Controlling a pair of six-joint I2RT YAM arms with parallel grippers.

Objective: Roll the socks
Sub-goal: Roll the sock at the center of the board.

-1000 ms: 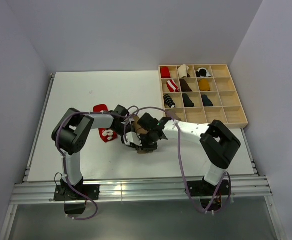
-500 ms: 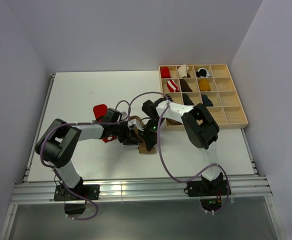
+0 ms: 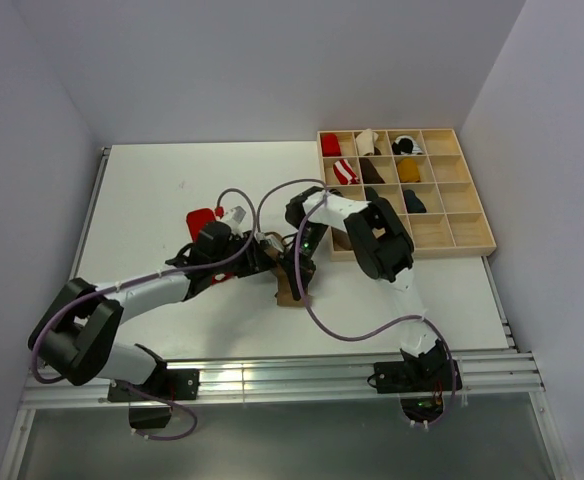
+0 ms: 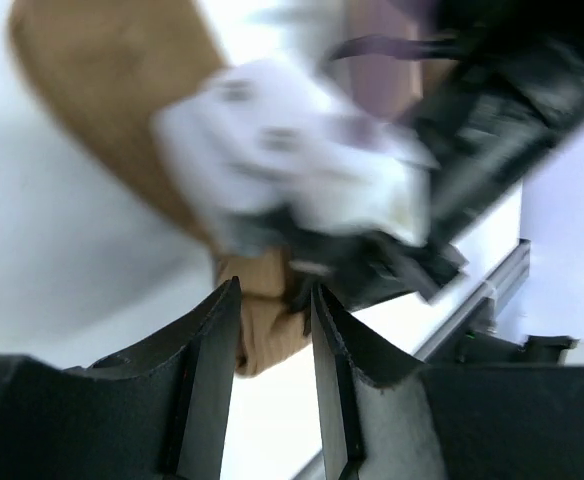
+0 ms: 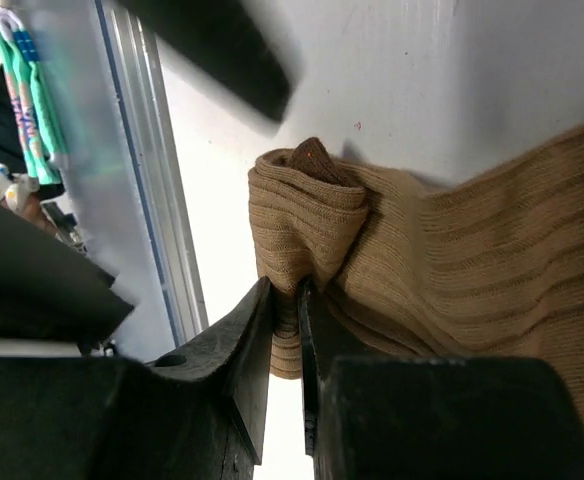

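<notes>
Pale grey walls [image 3: 272, 60] close in one white surface [image 3: 152, 200]. One wooden tray [image 3: 462, 200] of sixteen compartments sits at its far right corner, with sock bundles [image 3: 408, 170] in its left three columns. Two arms [image 3: 157, 290] meet mid-surface, nearer the near edge, over one tan sock [image 3: 290, 292]. One red sock [image 3: 200, 219] shows beside the left arm. The right tool [image 5: 284, 300] pinches a tan fold. The left tool [image 4: 270, 310] has slightly parted, empty fingers above the tan fabric.

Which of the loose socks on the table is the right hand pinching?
The tan-brown sock: the right hand is shut on its folded end. The red sock lies apart, farther left on the table.
</notes>
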